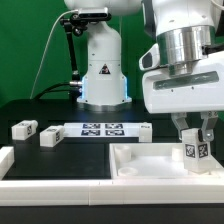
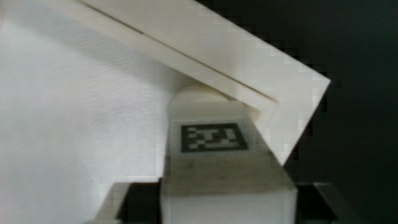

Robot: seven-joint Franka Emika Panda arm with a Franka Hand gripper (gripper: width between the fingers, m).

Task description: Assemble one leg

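The claw (image 1: 194, 139) is gripping a tagged white leg (image 1: 195, 153) between its fingers, holding it upright over the corner of the white tray-like piece (image 1: 135, 160) nearest the exterior view's right. In the wrist view, the leg (image 2: 215, 135) is sitting against that corner. Two more legs (image 1: 24, 128) (image 1: 50, 137) are lying on the dark surface (image 1: 60, 112) towards the exterior view's left, beside the marker board (image 1: 103, 128).
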